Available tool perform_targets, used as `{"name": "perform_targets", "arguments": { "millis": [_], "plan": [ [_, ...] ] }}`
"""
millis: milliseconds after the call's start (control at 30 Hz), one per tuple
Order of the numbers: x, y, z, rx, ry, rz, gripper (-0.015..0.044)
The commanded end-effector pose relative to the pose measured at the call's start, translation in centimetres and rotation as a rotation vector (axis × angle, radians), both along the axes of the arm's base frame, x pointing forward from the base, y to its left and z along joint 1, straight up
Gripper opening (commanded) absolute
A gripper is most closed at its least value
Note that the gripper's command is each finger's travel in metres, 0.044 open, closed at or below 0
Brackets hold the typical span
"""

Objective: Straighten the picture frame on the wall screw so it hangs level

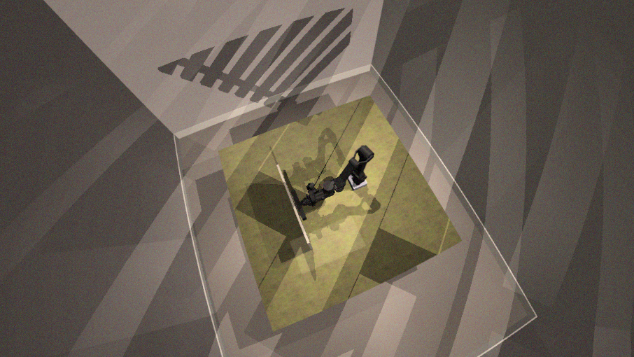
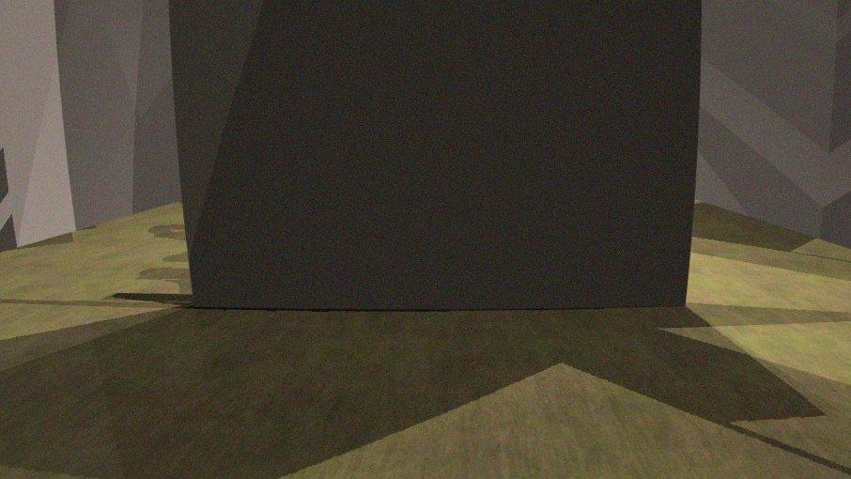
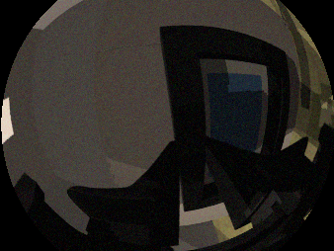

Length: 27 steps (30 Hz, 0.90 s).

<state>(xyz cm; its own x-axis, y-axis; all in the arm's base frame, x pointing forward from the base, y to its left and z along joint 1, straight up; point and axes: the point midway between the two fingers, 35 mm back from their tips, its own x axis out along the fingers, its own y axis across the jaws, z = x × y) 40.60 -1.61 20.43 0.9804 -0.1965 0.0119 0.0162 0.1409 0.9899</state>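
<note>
The black picture frame (image 1: 290,188) (image 3: 184,89) lies against the front of the upright wall panel (image 1: 305,233) (image 2: 434,148) (image 3: 130,99). It surrounds a pale mat and a blue picture (image 3: 232,111). My gripper (image 1: 301,204) (image 3: 191,144) is shut on the frame's near bar, with one finger on each side of it in the wrist view. The screw and the notched strip are hidden. The exterior view shows only the back of the panel, so the frame and gripper are hidden there. I cannot tell from these views whether the frame is level.
The arm (image 1: 328,185) reaches from its white base (image 1: 357,183) to the front of the panel. The panel stands on the olive table top (image 1: 412,213) (image 2: 535,428). Shadows of the arm and panel, and other dark patches, cross the surface.
</note>
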Motion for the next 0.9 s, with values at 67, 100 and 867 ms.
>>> {"name": "perform_targets", "arguments": {
  "millis": [67, 100, 867],
  "plan": [
    [-0.02, -0.09, 0.3, 0.003, -0.01, -0.002, 0.0],
    [-0.02, -0.1, 0.29, 0.003, -0.01, -0.002, 0.0],
    [-0.08, -0.4, 0.3, 0.002, -0.01, -0.002, 0.0]
  ]
}}
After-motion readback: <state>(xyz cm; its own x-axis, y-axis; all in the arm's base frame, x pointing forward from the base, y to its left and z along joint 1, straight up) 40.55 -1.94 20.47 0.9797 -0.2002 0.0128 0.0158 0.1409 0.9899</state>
